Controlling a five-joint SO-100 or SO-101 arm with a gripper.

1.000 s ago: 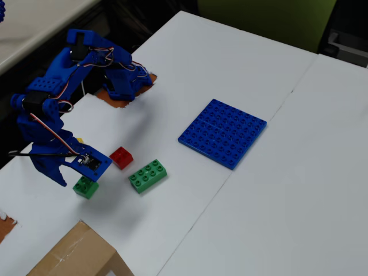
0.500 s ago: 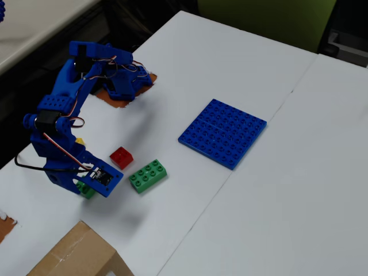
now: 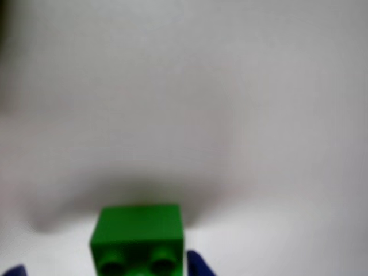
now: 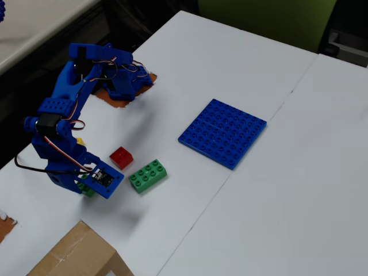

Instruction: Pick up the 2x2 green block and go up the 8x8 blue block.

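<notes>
Since a second ago our arm has dropped over the 2x2 green block [image 4: 86, 188], which now sits mostly hidden under the claw [image 4: 85, 185] near the tabletop's [image 4: 230, 63] left edge in the fixed view; the last half second shows almost no change. From the wrist view the block [image 3: 137, 237] lies between two blue fingertips [image 3: 198, 265], but we cannot tell whether they are pressing on it or just flanking it. We judge it light, rigid and smooth-sided, so it is best gripped on two opposite flat walls, below the studs. It is bright green, square, with round studs on top. Nearby lie the red brick [image 4: 121, 157] and the longer green brick [image 4: 148, 175]; the 8x8 blue block [image 4: 222, 133] rests well apart toward the tabletop's middle.
</notes>
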